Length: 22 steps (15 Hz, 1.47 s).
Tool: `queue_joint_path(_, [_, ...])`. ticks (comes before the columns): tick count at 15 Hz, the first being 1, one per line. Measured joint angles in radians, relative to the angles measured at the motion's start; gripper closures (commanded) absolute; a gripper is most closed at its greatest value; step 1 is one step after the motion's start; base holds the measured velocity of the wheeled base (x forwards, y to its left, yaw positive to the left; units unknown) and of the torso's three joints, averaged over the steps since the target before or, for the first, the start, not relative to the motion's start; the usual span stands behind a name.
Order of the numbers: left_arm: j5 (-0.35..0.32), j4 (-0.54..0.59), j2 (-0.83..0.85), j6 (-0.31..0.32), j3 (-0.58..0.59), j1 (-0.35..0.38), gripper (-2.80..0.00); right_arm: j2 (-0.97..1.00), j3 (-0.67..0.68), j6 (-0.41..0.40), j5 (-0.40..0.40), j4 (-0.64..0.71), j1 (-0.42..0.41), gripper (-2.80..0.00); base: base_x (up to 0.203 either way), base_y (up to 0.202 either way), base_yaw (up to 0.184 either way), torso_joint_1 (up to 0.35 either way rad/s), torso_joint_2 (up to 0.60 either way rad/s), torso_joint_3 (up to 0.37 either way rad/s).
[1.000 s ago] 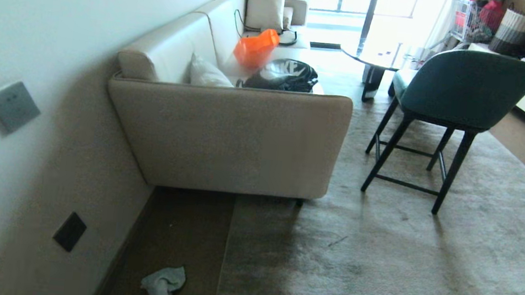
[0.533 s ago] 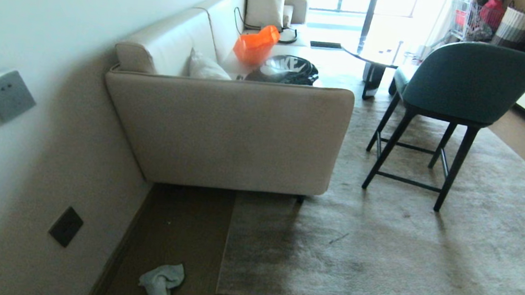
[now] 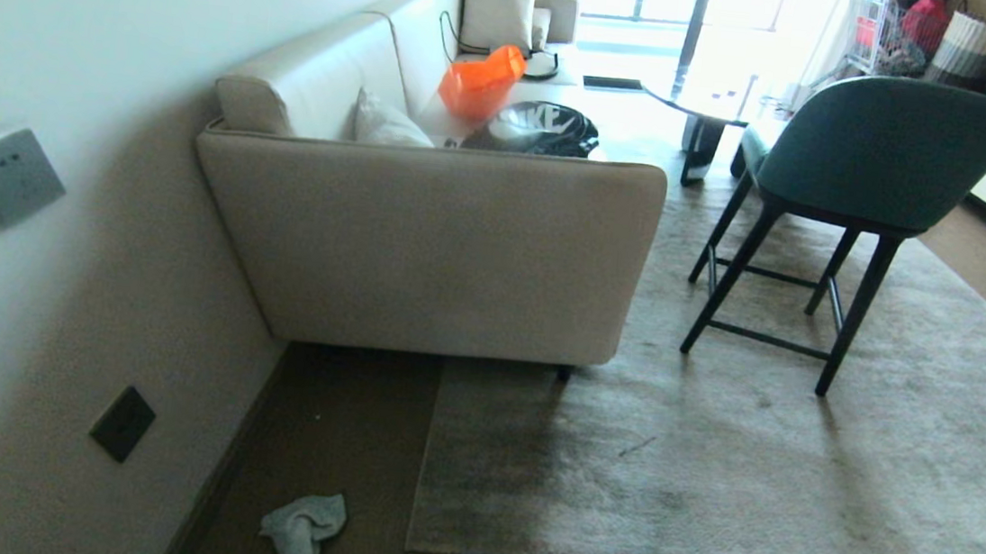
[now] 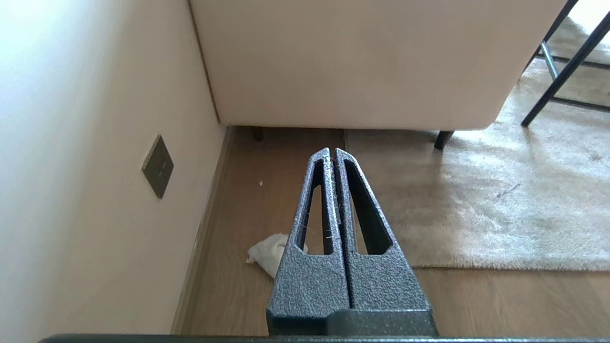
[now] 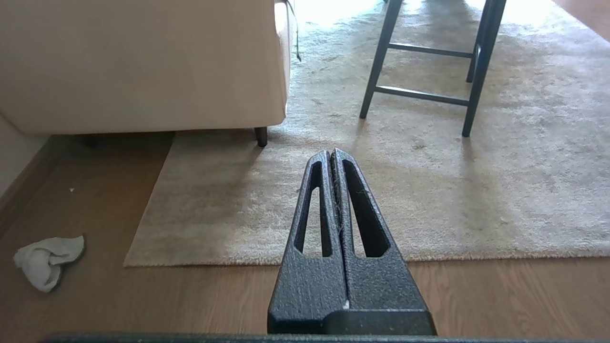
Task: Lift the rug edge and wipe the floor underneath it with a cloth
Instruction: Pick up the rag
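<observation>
Both dark grippers, left gripper [image 4: 332, 153] and right gripper [image 5: 331, 154], hang clenched and empty above the brown wood-plank floor [image 3: 334, 425], so first grasp the crumpled pale grey-blue cloth [image 3: 301, 530] lying just beside the grey-beige rug's corner edge [image 3: 415, 537].

Floor [image 3: 332, 443]: wood-grain planks, smooth, faint sheen. Rug [image 3: 709, 479]: short fuzzy pile, matt. Cloth [image 3: 301, 530]: soft crumpled terry. Sofa [image 3: 432, 253]: smooth beige upholstery. Chair [image 3: 876, 151]: matt green fabric, dark legs. Left gripper [image 4: 332, 155], right gripper [image 5: 331, 155]: rough speckled dark finish.
</observation>
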Motion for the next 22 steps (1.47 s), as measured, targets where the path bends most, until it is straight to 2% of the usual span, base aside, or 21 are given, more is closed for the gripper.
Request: queue_joint_path(22, [0.000,0.000,0.000,0.001,0.000,0.000,0.00,0.000,0.000,0.000,0.000,-0.002,0.000,0.00,0.000,0.000,0.000,0.001,0.01,0.007])
